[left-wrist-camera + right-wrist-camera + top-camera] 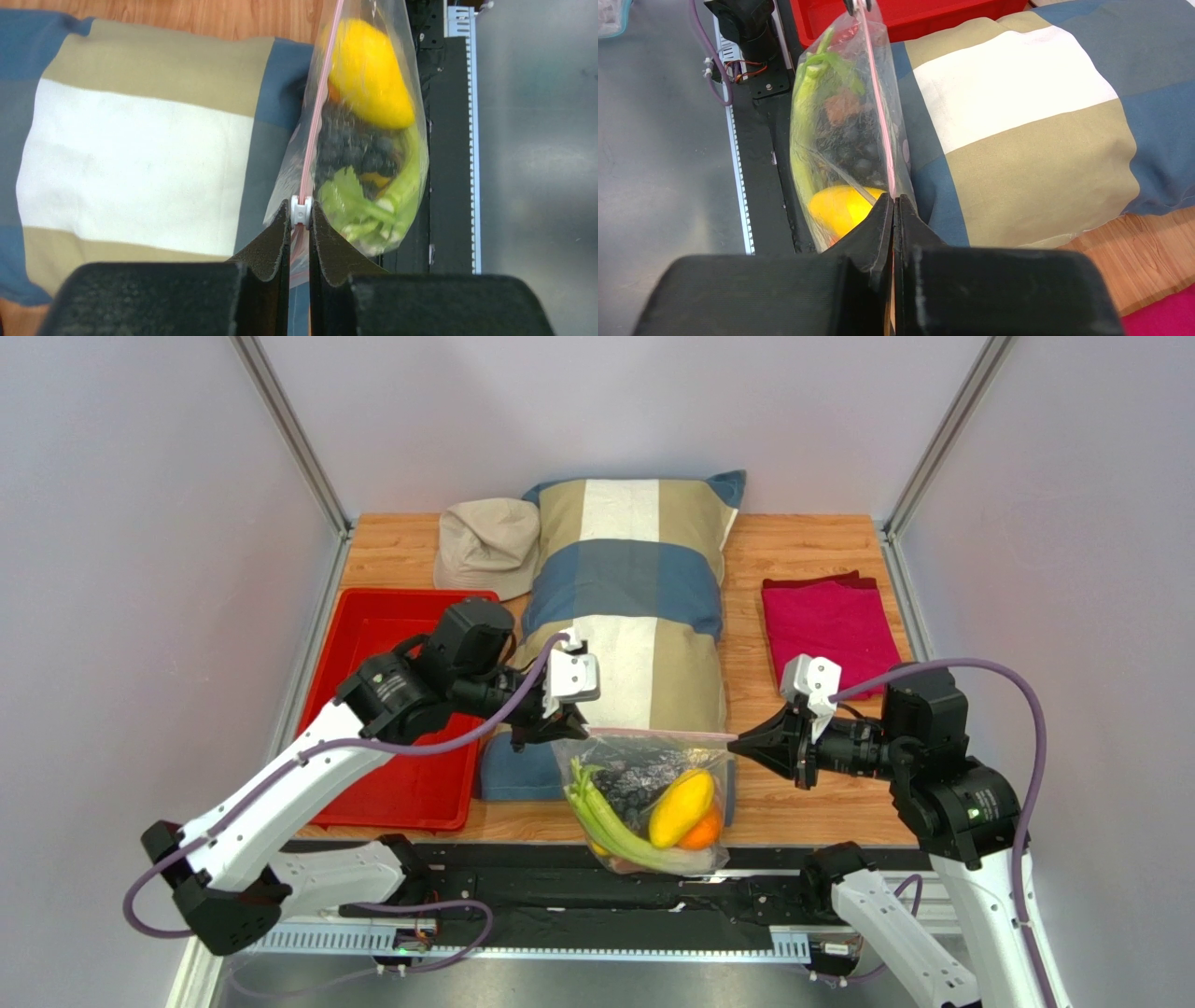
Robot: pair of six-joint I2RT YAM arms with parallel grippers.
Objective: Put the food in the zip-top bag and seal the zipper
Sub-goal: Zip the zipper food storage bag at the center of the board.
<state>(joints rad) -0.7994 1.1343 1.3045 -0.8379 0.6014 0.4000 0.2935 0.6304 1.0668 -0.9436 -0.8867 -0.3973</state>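
Left gripper is pinching the zipper at its slider, right gripper is pinching the bag corner, tensioning the mouth beside the pillow for sealing.

A striped pillow in blue, beige and white lies at the centre of the wooden desk. A beige cap touches its upper-left corner. A red tray sits at left and a folded magenta cloth at right.
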